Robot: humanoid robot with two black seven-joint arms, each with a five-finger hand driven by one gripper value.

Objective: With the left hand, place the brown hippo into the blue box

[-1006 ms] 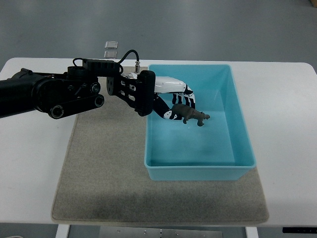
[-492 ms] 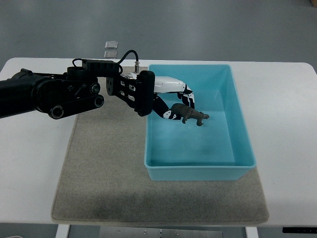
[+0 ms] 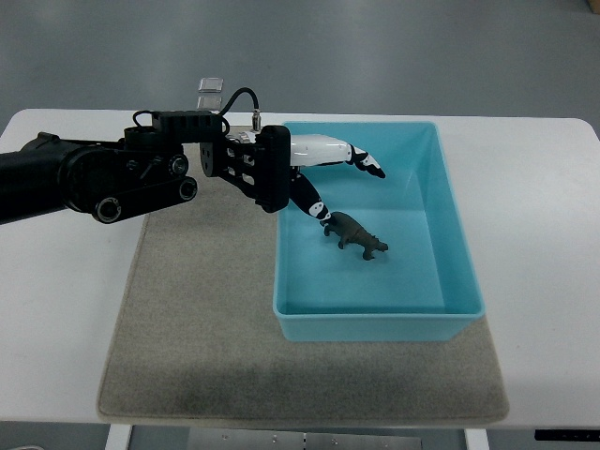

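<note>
Felt mat (image 3: 187,319); glossy blue box (image 3: 450,225) holds brown hippo (image 3: 356,235).

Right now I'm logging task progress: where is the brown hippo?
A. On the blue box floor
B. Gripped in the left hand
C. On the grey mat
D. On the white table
A: the brown hippo lies inside the blue box, with the left hand open above it.

Under my robot hand (image 3: 328,173) a white counter (image 3: 544,206) carries a grey mat (image 3: 197,319). On the mat, below my robot hand, sits a blue box (image 3: 375,323). Behind my arm, two small clear squares (image 3: 208,92).
</note>
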